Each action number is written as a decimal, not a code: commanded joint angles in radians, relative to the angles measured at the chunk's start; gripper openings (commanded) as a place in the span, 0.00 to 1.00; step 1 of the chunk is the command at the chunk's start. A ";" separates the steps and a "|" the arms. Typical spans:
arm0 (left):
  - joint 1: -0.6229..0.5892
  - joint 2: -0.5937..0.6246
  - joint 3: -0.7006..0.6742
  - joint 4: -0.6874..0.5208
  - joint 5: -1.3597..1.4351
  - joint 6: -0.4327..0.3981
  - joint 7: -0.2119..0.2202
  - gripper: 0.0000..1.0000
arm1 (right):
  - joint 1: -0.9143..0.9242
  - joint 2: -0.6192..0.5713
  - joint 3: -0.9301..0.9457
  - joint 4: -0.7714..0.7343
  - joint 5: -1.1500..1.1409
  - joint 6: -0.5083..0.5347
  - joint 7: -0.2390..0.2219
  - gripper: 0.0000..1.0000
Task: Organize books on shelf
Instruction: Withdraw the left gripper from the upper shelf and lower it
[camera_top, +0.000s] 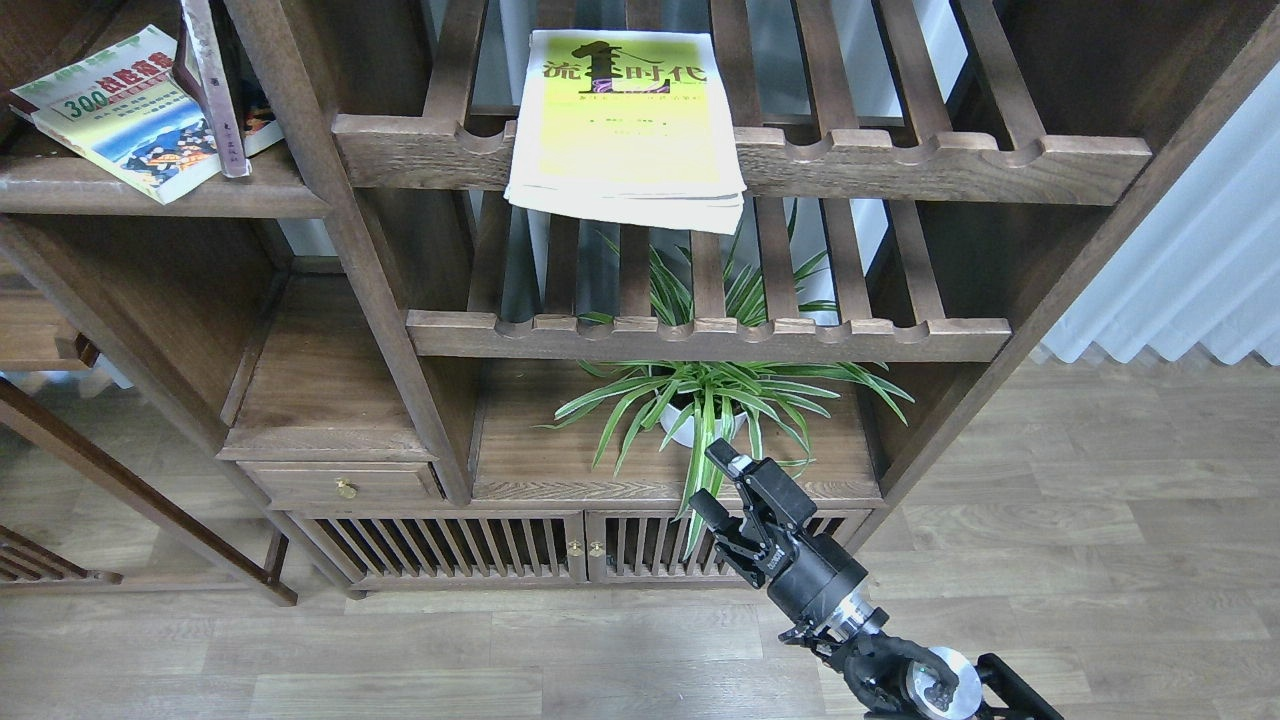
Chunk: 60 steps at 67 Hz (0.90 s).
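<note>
The large yellow-green book (628, 125) lies flat on the upper slatted rack, its lower edge hanging past the scalloped rail. The "300" book (115, 115) lies on the solid dark shelf (160, 195) at the upper left. The dark maroon book (213, 85) stands upright on top of it, leaning by the post. My right gripper (716, 483) is open and empty, low in front of the cabinet, well below the books. My left gripper is out of view.
A potted spider plant (705, 400) stands on the cabinet top just behind my right gripper. A lower slatted rack (700, 340) spans under the yellow-green book. A drawer (340, 485) and slatted doors (440, 548) sit below. Wood floor (1100, 560) lies to the right.
</note>
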 joint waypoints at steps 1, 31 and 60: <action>0.036 0.043 0.002 -0.046 0.000 0.000 0.000 0.99 | 0.000 0.000 0.000 -0.001 0.001 0.000 0.000 1.00; 0.283 0.228 0.000 -0.184 0.000 0.000 0.000 0.99 | 0.021 0.000 0.000 -0.024 -0.003 0.000 0.000 1.00; 0.636 0.147 0.003 -0.215 -0.006 0.000 -0.136 0.99 | 0.009 0.000 0.002 0.042 -0.002 0.000 -0.002 1.00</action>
